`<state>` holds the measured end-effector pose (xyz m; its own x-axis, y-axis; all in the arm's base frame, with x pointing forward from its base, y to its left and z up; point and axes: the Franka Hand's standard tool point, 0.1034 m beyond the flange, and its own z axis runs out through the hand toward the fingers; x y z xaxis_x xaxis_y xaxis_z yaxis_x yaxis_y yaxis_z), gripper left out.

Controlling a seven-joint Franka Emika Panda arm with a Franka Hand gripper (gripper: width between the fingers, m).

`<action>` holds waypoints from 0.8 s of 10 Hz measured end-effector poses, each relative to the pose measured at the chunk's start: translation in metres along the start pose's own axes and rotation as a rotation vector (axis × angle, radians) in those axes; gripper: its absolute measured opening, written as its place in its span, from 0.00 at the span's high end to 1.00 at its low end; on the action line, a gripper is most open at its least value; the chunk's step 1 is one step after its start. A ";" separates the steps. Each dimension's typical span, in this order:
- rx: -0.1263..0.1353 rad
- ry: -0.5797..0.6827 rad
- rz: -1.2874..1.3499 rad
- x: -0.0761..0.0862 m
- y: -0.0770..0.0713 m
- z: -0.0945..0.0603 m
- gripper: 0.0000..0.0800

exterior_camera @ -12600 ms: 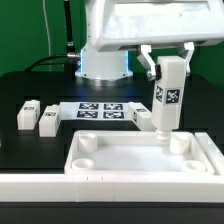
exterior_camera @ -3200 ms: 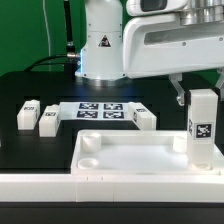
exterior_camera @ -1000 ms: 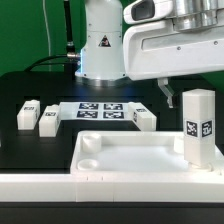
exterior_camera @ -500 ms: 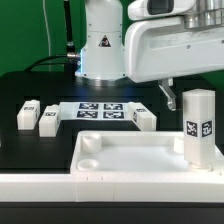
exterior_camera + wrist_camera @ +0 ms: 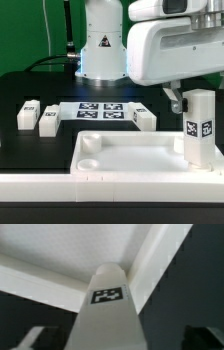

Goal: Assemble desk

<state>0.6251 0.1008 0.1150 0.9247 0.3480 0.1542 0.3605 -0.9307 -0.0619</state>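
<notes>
In the exterior view, starting from the left, a first loose leg (image 5: 28, 115) and a second loose leg (image 5: 48, 121) lie side by side and well apart from the work. Next come the marker board (image 5: 100, 111) and a third loose leg (image 5: 146, 118), which lies just behind the far wall of the desk top (image 5: 130, 150). The tray-like desk top sits in the foreground. An empty corner socket (image 5: 88, 159) is visible at its left end. At its right end the upright leg (image 5: 200, 128) stands in a corner, tag facing the camera. The wrist view shows the claw (image 5: 118, 339) released: its fingers straddle the upright leg with a gap on each side and grasp nothing. The step in hand is judged to be the fitting of the first of four legs. Whether that leg is fully seated cannot be determined. The next move calls for either a fresh grip to tighten it or a straight vertical withdrawal that avoids tipping it, followed by pickup of the third loose leg.
</notes>
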 end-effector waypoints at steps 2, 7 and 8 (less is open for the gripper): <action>-0.001 0.000 0.001 0.000 0.001 0.000 0.64; -0.002 0.008 0.212 -0.001 0.001 0.001 0.64; 0.000 0.014 0.333 -0.001 0.002 0.001 0.64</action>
<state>0.6246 0.0990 0.1137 0.9900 0.0230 0.1388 0.0386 -0.9931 -0.1108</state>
